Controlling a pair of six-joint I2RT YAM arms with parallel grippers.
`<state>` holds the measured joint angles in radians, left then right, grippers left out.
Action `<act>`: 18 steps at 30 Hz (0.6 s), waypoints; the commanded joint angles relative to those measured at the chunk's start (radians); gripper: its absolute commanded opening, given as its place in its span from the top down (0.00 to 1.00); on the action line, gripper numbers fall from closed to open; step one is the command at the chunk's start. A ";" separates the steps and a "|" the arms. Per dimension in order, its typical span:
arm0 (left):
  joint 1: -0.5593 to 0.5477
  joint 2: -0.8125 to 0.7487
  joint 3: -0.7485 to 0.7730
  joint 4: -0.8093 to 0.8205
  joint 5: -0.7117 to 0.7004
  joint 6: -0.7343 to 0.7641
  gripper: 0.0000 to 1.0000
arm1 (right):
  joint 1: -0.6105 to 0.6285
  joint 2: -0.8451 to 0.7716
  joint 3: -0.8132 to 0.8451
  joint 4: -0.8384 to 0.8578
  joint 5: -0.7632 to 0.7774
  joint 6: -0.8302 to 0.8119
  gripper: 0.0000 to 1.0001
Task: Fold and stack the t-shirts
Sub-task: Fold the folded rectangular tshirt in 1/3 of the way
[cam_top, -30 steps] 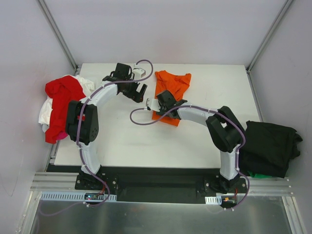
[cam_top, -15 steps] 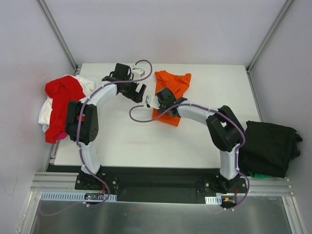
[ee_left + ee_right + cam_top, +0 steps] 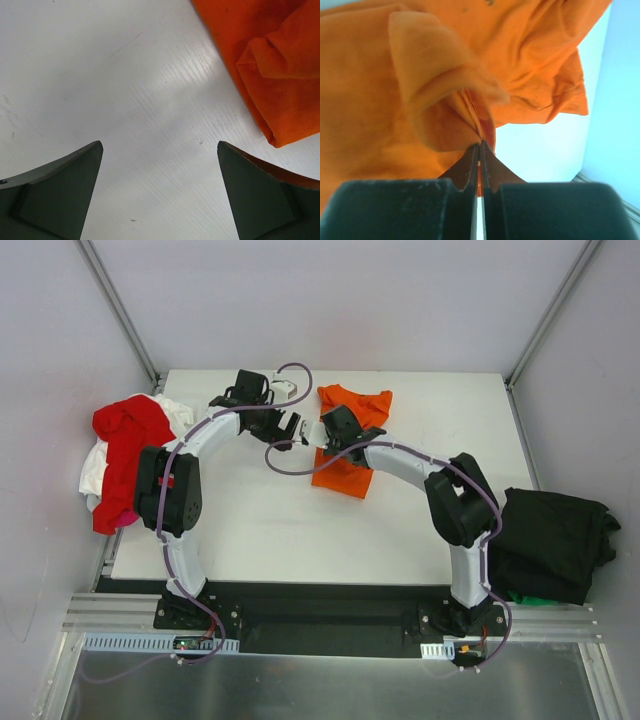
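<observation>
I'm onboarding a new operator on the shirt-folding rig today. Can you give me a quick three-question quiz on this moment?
1. True or false: the right gripper is shut on a pinched fold of the bright orange cloth t-shirt.
2. Pick one. The left gripper is: A) open above the bare white table; B) shut on the orange t-shirt; C) shut on nothing.
3. Short answer: which arm's base stands nearest the crumpled black cloth pile?
Key: 1 true; 2 A; 3 the right arm.
</observation>
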<state>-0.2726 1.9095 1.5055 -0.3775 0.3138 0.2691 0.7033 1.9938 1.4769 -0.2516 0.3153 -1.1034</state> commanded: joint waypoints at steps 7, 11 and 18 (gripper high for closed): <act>0.013 -0.038 -0.013 0.020 0.031 -0.021 0.01 | -0.036 0.112 0.167 -0.029 0.065 -0.075 0.98; 0.013 -0.038 -0.013 0.020 0.028 -0.019 0.01 | -0.045 0.134 0.195 -0.021 0.079 -0.084 0.80; 0.015 -0.043 -0.014 0.020 0.033 -0.022 0.01 | -0.050 0.109 0.183 0.003 0.099 -0.078 0.54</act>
<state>-0.2581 1.9095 1.4948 -0.3698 0.3130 0.2577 0.6601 2.1239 1.6234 -0.2661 0.3798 -1.1854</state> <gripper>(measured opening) 0.993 0.439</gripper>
